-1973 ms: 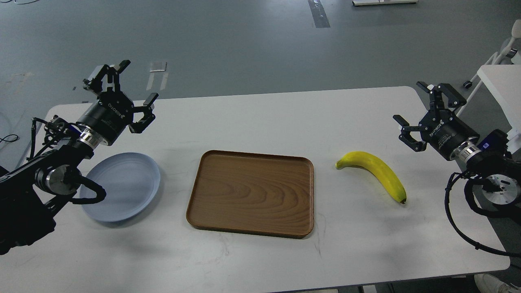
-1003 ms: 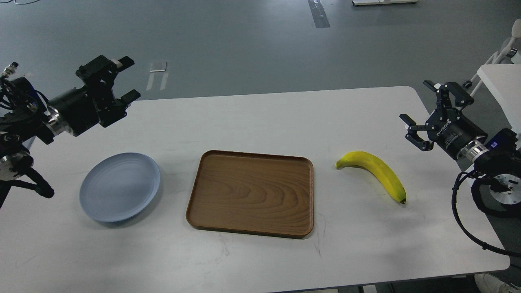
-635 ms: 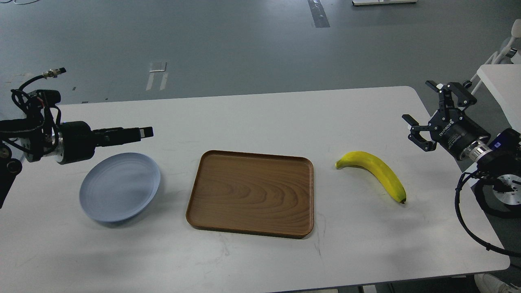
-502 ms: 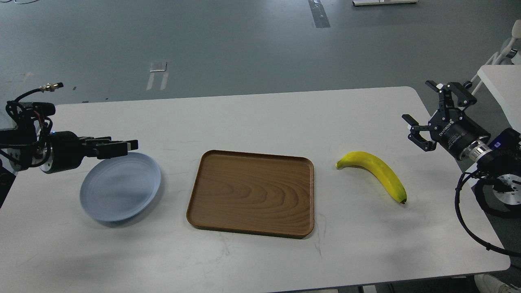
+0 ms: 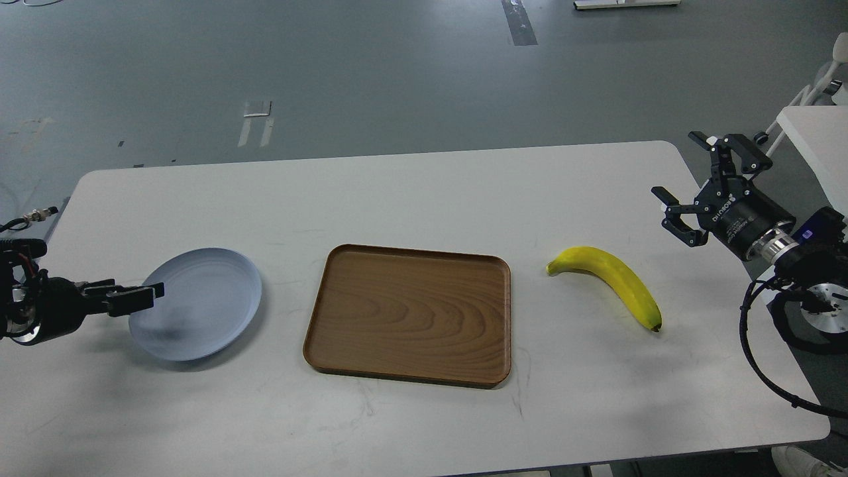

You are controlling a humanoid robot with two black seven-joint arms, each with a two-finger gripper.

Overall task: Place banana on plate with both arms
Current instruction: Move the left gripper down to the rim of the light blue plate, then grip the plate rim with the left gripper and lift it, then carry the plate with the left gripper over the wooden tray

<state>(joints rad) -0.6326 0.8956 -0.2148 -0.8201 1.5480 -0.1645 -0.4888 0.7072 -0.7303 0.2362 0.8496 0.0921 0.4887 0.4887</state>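
Note:
The yellow banana (image 5: 616, 278) lies on the white table (image 5: 424, 199) at the right, stem end toward the tray. The pale blue-grey plate (image 5: 205, 305) sits at the left, flat on the table. My left gripper (image 5: 149, 291) is low at the plate's left rim, pointing right and seen side-on, so its fingers cannot be told apart. Whether it touches the rim is unclear. My right gripper (image 5: 674, 165) is open and empty, above the table's right edge, up and to the right of the banana.
A brown wooden tray (image 5: 411, 315) lies between the plate and the banana. A white table corner (image 5: 815, 132) and chair legs stand beyond the right edge. Grey floor lies behind the table.

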